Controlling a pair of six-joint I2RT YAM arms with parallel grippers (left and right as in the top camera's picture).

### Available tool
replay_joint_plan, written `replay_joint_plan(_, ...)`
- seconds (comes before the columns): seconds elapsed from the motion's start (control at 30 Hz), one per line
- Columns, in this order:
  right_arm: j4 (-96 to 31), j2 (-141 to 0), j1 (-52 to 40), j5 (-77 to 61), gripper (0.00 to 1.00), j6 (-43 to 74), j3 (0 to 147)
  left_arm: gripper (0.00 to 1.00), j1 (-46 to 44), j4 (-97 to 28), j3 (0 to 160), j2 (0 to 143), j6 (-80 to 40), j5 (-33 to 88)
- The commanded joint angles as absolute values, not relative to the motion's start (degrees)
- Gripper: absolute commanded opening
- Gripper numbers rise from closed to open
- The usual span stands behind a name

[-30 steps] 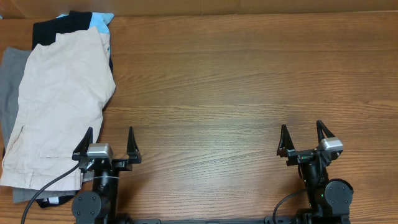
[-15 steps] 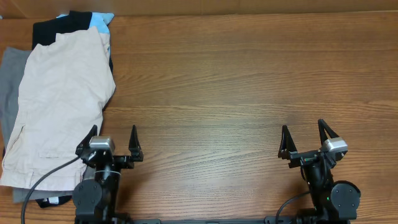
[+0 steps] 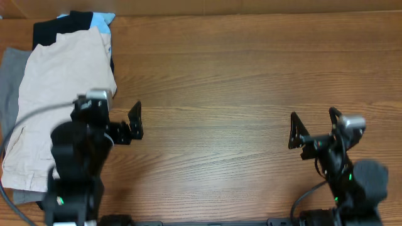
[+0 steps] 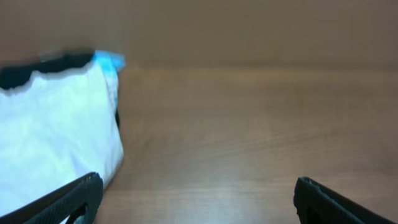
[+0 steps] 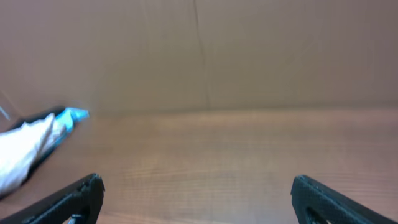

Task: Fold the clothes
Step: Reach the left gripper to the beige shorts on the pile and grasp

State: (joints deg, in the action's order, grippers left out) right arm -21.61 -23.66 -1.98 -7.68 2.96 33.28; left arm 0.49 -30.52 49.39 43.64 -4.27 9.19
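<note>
Cream shorts lying on a pile at the left end of the surface, both grippers released.

Item: the cream shorts (image 3: 59,94) are lying flat and lengthwise at the left end of the wooden surface (image 3: 239,75), topmost in a pile. They are covering most of a grey garment (image 3: 9,81), which is showing along their left edge, and a black and light-blue garment (image 3: 63,24), which is showing at their far end. The left gripper (image 4: 196,193) is hanging over the near right edge of the shorts with its jaws spread wide, grasping nothing, and its left finger is showing against the cloth in the wrist view. The right gripper (image 3: 315,127) is standing well apart at the near right of the surface, jaws likewise spread and holding nothing, over bare wood.
</note>
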Motion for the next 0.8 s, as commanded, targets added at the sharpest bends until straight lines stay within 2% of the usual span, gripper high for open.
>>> replay_joint_plan(0.0,-26.6,-33.7,-2.2,-8.3,1.00,3.0,42.4,1.00,0.8,-38.2,61.5,52.5,-2.5,10.9)
replay_joint_plan(0.1,-34.1,-45.6,-2.2,-8.4,1.00,3.0,51.2,1.00,0.8,-48.2,72.1,62.9,-0.7,10.3)
replay_joint_plan(0.17,-36.2,-51.3,-2.2,-9.6,1.00,3.0,54.8,1.00,0.8,-50.5,75.2,67.3,0.6,10.3)
replay_joint_plan(0.5,-35.9,-68.6,-2.2,-18.8,1.00,3.0,56.8,1.00,0.9,-51.7,76.5,83.3,7.2,5.0)
replay_joint_plan(0.6,-35.7,-71.3,-2.2,-22.8,1.00,3.0,56.8,1.00,3.6,-52.5,77.9,84.9,7.7,4.6)
replay_joint_plan(0.77,-35.3,-71.9,-2.2,-23.2,1.00,3.0,56.8,1.00,16.9,-52.6,80.5,84.9,5.7,6.0)
